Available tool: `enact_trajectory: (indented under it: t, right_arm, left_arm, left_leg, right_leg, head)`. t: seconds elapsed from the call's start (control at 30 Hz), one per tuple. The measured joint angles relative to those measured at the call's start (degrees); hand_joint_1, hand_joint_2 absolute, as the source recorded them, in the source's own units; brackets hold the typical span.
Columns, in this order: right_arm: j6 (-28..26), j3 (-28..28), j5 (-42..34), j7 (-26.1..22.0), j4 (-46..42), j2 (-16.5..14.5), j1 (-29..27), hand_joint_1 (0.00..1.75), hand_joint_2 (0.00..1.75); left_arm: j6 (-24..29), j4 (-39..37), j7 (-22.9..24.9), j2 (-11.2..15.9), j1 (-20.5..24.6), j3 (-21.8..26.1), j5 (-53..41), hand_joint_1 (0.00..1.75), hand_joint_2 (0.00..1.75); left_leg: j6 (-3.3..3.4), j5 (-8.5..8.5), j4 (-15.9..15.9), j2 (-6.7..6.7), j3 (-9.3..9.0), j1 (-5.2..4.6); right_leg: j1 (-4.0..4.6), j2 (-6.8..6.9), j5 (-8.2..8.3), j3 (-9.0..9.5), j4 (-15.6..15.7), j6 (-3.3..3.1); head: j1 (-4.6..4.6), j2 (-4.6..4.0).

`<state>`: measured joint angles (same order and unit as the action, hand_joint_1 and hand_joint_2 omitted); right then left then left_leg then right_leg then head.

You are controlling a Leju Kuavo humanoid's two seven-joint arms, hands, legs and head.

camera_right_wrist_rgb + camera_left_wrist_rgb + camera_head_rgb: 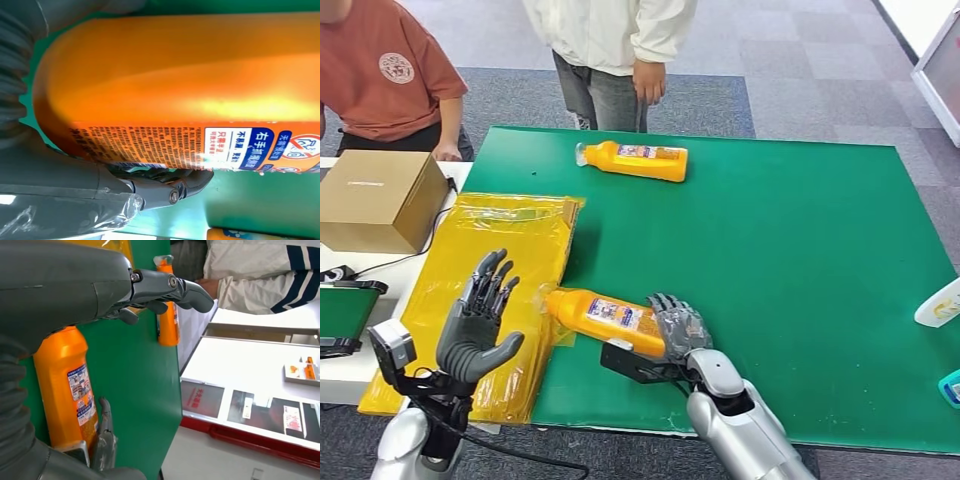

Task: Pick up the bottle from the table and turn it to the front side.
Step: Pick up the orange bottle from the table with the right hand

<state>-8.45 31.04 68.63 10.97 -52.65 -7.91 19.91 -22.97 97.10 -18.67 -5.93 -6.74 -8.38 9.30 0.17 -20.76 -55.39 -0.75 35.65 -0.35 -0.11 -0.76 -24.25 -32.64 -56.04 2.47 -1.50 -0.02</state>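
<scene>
A: What's the surface like, nearest first?
B: A green table mat (788,300) over a table, with grey carpet floor (803,60) beyond. A flat piece of cardboard wrapped in yellow tape lies on the mat's near left part.
A: And the bottle?
B: The orange bottle (603,318) lies on its side near the front edge, its long axis across the table, cap end towards the yellow-wrapped cardboard. The right hand (681,325) is at its base end, fingers extended.
A: The other hand?
B: The left hand (475,330) is raised over the flat cardboard, fingers spread, holding nothing.
A: Space around?
B: Bare green to the right. Farther back lies a second orange bottle (637,160), near the far edge, where a person (614,40) stands. A cardboard box (376,200) sits left.
</scene>
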Motion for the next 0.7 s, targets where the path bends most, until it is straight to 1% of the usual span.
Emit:
enact_trajectory:
  t: [0.37, 0.4, 0.5, 0.53, 0.7]
  right_arm:
    - [-1.52, -0.33, 0.3, 0.37, 6.27, -1.91, 3.84, 0.0, 1.75]
    - [-1.52, -0.34, 0.34, 0.39, 6.54, -2.03, 3.99, 0.05, 1.75]
    - [-1.25, -0.35, 0.51, 0.44, 7.29, -2.42, 4.4, 1.33, 1.75]
    - [-1.1, -0.35, 0.55, 0.46, 7.54, -2.55, 4.56, 1.72, 1.75]
    - [-0.97, -0.34, 0.66, 0.46, 8.68, -2.99, 5.02, 1.75, 1.75]
  left_arm:
    - [-0.35, -1.23, -0.1, -0.33, 0.41, -1.25, 0.45, 0.0, 1.75]
    - [-0.35, -1.29, -0.1, -0.37, 0.41, -1.28, 0.48, 0.0, 1.75]
    - [-0.31, -1.38, -0.1, -0.48, 0.46, -1.33, 0.66, 0.0, 1.75]
    - [-0.27, -1.39, -0.1, -0.5, 0.52, -1.34, 0.74, 0.0, 1.75]
    - [-0.21, -1.39, -0.09, -0.51, 0.71, -1.35, 0.91, 0.0, 1.75]
  left_leg:
    - [0.0, 0.0, 0.0, 0.0, 0.01, 0.0]
    - [0.0, 0.0, 0.0, 0.0, 0.01, 0.0]
    - [0.0, 0.0, 0.0, 0.0, 0.01, 0.0]
    - [0.0, 0.0, 0.0, 0.0, 0.01, 0.0]
    - [0.0, 0.01, 0.0, 0.0, 0.0, 0.0]
  right_leg:
    - [0.0, 0.0, 0.0, -0.01, 0.0, 0.0]
    - [0.0, 0.0, 0.0, -0.01, 0.0, 0.0]
    - [0.0, 0.0, 0.0, -0.01, 0.0, 0.0]
    - [0.0, 0.0, 0.0, -0.01, 0.0, 0.0]
    - [0.0, 0.0, 0.0, -0.01, 0.0, 0.0]
  head:
    - [0.0, 0.02]
    - [-0.01, 0.01]
    - [0.0, 0.01]
    - [0.0, 0.01]
    - [-0.01, 0.01]
